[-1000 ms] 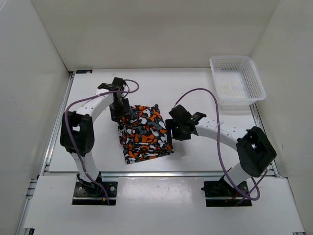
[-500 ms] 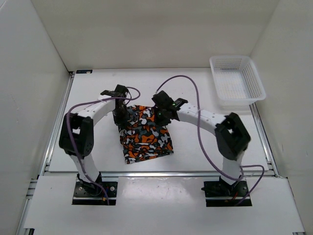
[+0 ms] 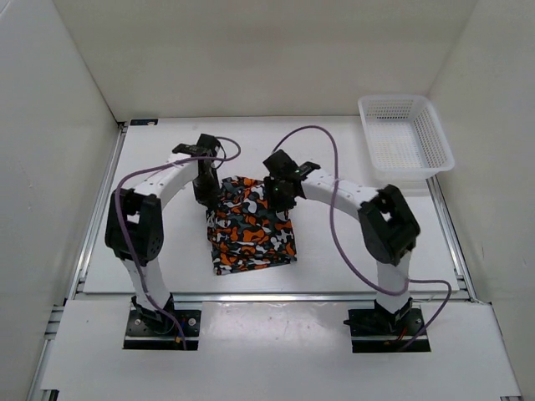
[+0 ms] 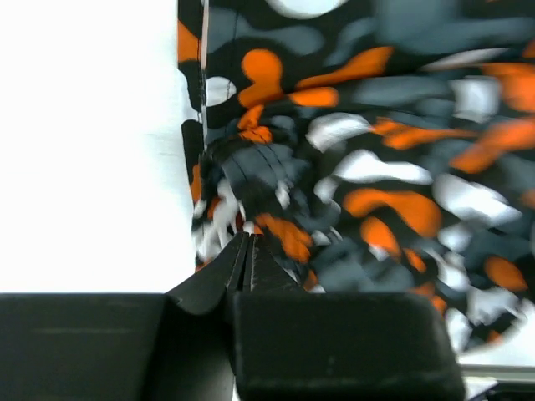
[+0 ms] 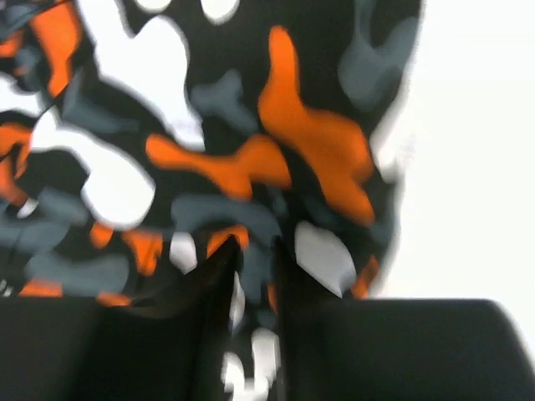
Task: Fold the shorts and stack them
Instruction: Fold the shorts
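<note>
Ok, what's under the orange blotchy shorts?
The shorts lie folded on the white table. The left gripper and right gripper pinch their far edge. Only table shows around them; anything beneath the fabric is covered, so I cannot tell.

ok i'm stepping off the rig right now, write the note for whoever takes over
Left gripper: shut, pinching the far left corner of the shorts.
Right gripper: jaws nearly together with fabric in the narrow gap, at the far right corner; it looks like a grip.
Shorts: a compact, roughly square bundle on the table between the arms.
White mesh basket: far right corner, apart from the shorts.
Done: the shorts look folded down to a small packet.
Left: probably bring the gripped far edge over, release, then stack. Only one pair is in view.
</note>
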You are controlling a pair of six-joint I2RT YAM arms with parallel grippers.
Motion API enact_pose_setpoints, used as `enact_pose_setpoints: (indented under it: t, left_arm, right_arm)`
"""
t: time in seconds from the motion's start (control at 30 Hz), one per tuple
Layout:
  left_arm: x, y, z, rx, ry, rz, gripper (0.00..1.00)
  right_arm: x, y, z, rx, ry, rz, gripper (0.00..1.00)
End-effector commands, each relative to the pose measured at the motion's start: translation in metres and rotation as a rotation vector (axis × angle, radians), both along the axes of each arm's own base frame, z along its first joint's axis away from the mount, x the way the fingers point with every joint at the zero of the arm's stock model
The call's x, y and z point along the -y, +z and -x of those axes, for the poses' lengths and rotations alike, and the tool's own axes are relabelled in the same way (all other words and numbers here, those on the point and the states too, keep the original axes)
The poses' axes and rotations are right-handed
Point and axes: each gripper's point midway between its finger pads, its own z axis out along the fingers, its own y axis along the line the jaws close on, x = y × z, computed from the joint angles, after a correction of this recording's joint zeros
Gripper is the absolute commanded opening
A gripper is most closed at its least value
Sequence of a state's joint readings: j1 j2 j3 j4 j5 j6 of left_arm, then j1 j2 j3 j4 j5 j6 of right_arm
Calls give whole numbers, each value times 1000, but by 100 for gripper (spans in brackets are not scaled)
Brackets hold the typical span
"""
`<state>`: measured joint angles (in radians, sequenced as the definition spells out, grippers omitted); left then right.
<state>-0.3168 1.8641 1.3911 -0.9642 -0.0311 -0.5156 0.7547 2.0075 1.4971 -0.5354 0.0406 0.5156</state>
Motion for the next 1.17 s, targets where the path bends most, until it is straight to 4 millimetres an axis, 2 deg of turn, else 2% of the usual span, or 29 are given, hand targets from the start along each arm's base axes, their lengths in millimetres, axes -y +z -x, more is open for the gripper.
enact_pose_setpoints:
  t: [0.0, 0.03, 0.07, 0.1, 0.13, 0.17, 0.2, 0.23, 0.3, 0.33, 0.37, 0.4, 0.43, 0.47, 0.5, 0.53, 0.6, 0.63, 0.67, 0.7, 0.73, 0.77, 0.8, 0.83, 0.87, 0.97, 1.13]
  left_arm:
    - [-2, 81, -19, 209, -12, 13, 13]
    - [-3, 89, -16, 212, -12, 14, 15]
    - [-3, 98, -17, 229, -12, 19, 15]
    - [-2, 114, -19, 268, -11, 32, 17]
    - [-1, 121, -16, 269, -14, 42, 18]
    - [-1, 129, -17, 291, -13, 49, 18]
    - [-2, 142, -15, 321, -12, 59, 20]
    - [-1, 148, -13, 335, -15, 72, 21]
    - [-2, 163, -5, 373, -18, 93, 23]
    - [-2, 164, 0, 375, -21, 103, 25]
    - [-3, 164, 5, 375, -21, 103, 25]
    - [-5, 159, 19, 361, -14, 114, 25]
    - [-7, 156, 26, 351, 2, 117, 25]
    - [-5, 153, 32, 349, 3, 141, 25]
    - [-7, 160, 39, 393, 13, 160, 25]
    - [-10, 145, 51, 364, 36, 160, 24]
    - [-13, 145, 64, 388, 61, 179, 23]
    - [-20, 149, 75, 432, 104, 187, 23]
    - [-31, 152, 77, 481, 146, 157, 25]
    - [-37, 158, 82, 518, 174, 156, 31]
    - [-40, 178, 91, 613, 185, 189, 56]
    - [-45, 186, 97, 655, 214, 198, 70]
    - [-55, 192, 101, 702, 247, 183, 83]
    - [-62, 210, 111, 784, 263, 200, 95]
    - [-67, 217, 115, 820, 284, 208, 100]
    - [-81, 233, 128, 901, 320, 198, 100]
    - [-86, 226, 131, 855, 328, 152, 100]
  right_arm:
    - [6, 99, -5, 198, -6, -113, 39]
    - [12, 105, -2, 209, -12, -111, 52]
    - [16, 112, -1, 227, -19, -114, 58]
    - [23, 130, 4, 250, -26, -124, 63]
    - [34, 133, 3, 265, -50, -107, 68]
    - [41, 150, 6, 300, -62, -121, 71]
    - [54, 148, 9, 304, -83, -98, 72]
    - [64, 169, 12, 358, -104, -117, 75]
    - [95, 178, 10, 414, -181, -77, 76]
    - [111, 171, 17, 407, -201, -42, 76]
    - [130, 186, 20, 447, -243, -55, 76]
    - [143, 189, 23, 461, -270, -42, 76]
    - [168, 192, 29, 481, -319, -14, 78]
    - [178, 193, 33, 481, -338, -9, 78]
    - [190, 193, 36, 488, -355, 8, 80]
    - [207, 194, 43, 482, -391, 23, 81]
    - [225, 188, 50, 461, -415, 60, 84]
    - [242, 181, 56, 426, -449, 98, 89]
    - [250, 179, 57, 415, -485, 114, 92]
    - [259, 167, 61, 383, -503, 144, 92]
    - [270, 164, 62, 365, -549, 146, 95]
    - [272, 159, 63, 344, -558, 141, 100]
    - [277, 158, 65, 341, -573, 136, 100]
    - [284, 157, 66, 335, -612, 129, 100]
    - [287, 151, 68, 319, -621, 132, 100]
    - [297, 153, 67, 318, -664, 124, 100]
    - [303, 151, 68, 310, -688, 116, 100]
